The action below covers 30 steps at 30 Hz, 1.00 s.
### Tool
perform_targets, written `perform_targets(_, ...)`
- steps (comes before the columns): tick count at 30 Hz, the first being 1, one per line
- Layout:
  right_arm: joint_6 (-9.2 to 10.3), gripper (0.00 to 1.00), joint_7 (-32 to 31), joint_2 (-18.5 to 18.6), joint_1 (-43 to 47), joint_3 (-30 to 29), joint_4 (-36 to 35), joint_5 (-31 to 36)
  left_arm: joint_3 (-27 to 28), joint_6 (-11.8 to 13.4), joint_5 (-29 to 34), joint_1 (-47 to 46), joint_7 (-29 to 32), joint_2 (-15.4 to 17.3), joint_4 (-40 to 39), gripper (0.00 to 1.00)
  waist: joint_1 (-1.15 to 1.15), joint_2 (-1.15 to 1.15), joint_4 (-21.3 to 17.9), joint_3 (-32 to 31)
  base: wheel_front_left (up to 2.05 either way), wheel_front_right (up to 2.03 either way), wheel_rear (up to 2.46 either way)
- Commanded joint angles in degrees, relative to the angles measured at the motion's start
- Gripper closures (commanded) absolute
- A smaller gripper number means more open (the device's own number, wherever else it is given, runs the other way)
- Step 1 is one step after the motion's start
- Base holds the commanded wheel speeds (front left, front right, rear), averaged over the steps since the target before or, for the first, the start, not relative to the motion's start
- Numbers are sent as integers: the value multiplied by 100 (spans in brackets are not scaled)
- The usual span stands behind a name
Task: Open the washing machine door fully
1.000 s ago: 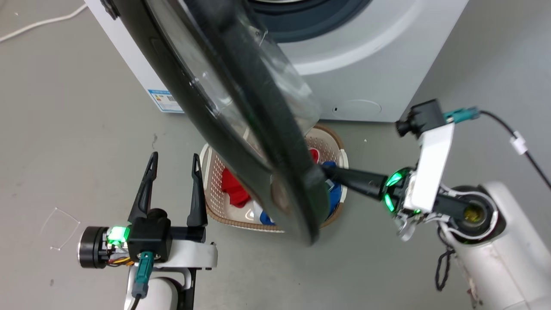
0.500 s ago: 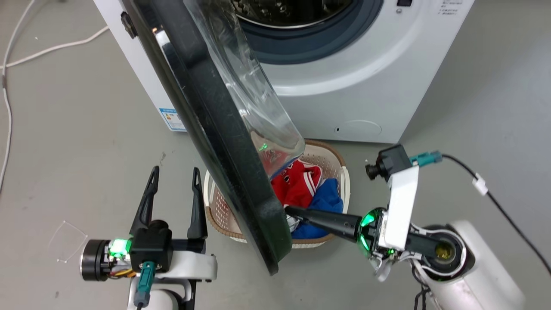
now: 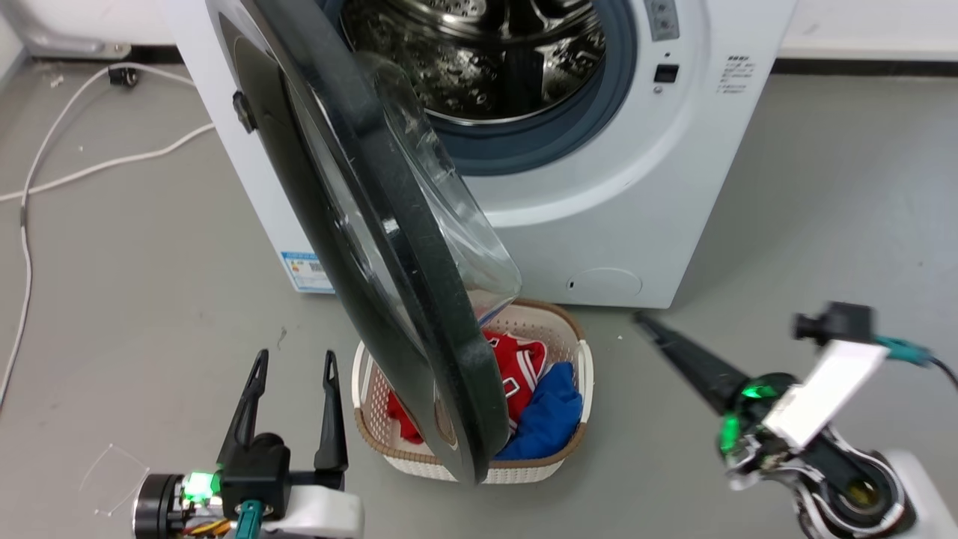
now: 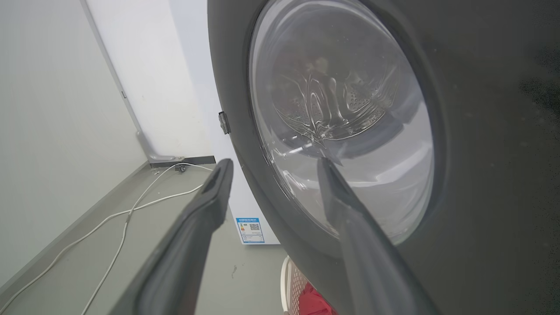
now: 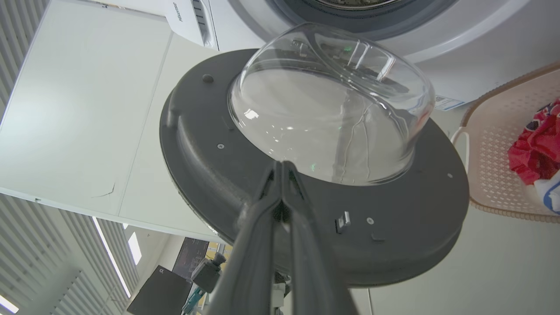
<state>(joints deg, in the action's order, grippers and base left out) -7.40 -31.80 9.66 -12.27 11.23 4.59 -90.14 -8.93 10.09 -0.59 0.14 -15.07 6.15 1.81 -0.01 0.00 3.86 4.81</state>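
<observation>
The washing machine door (image 3: 374, 247), a black disc with a clear glass bowl (image 5: 323, 118), stands swung out from the white washer (image 3: 599, 217), edge-on in the head view, its lower rim over a basket. The steel drum (image 3: 486, 52) lies exposed behind it. My left gripper (image 3: 292, 359) is open, left of the door's lower edge and apart from it; in the left wrist view its fingers (image 4: 218, 175) point at the door's outer face (image 4: 481, 131). My right gripper (image 3: 642, 320) is shut and empty, out to the right of the door. In the right wrist view it (image 5: 280, 165) aims at the door's inner side (image 5: 210, 148).
A cream laundry basket (image 3: 582, 374) with red and blue clothes sits on the floor before the washer, under the door. White cables (image 3: 75, 172) trail across the grey floor at the left. A small round flap (image 3: 605, 283) is low on the washer's front.
The head camera has lifted, bringing the drum into view. My right gripper, which touched the door's lower inner edge, has come off it and now sits out to the right. The left gripper stays open.
</observation>
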Motion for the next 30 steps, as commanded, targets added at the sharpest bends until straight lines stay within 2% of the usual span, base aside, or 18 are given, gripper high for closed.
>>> perform_targets(1,-17,100,282,-9,179,-170,-107,100,24,-1,-1,104,-16,15,-16,0,1,0,-58,-117,0,0,0)
perform_targets(6,-16,100,1579,87,585,-535,-536,982,68,-5,5,268,-16,42,-46,0,1,0,-111,-253,0,0,0)
perform_targets(11,-16,100,3219,263,962,-370,-763,2330,110,-7,-2,348,-16,50,-63,0,1,0,-152,-323,0,0,0)
perform_targets(12,-17,100,3552,387,1005,-285,-745,2717,120,-4,-3,372,-16,51,-62,0,1,0,-165,-338,0,0,0)
perform_targets(13,-16,100,4422,579,1146,-6,-564,3724,120,-5,0,421,-16,40,-56,0,1,0,-192,-384,0,0,0)
perform_targets(16,-16,100,4683,646,1159,-62,-379,4982,130,-15,0,431,-16,34,-57,0,1,0,-211,-407,0,0,0)
perform_targets(20,-16,100,4695,132,1347,-580,-610,6515,138,-5,17,444,-16,19,-77,0,1,0,-220,-410,0,0,0)
perform_targets(23,-9,100,4698,-183,1480,-814,-790,7250,133,-12,22,445,-16,7,-70,0,1,0,-207,-419,0,0,0)
perform_targets(24,-9,80,4698,-273,1553,-832,-796,7407,128,-15,23,447,-16,2,-66,0,1,0,-199,-424,0,0,0)
perform_targets(26,-9,0,4698,-444,1674,-965,-813,7610,125,-18,26,457,-16,-2,-57,0,1,0,-183,-440,0,0,0)
perform_targets(30,-9,0,4699,-594,1862,-1148,-879,7967,114,-24,35,468,-16,-13,-45,0,1,0,-146,-473,0,0,0)
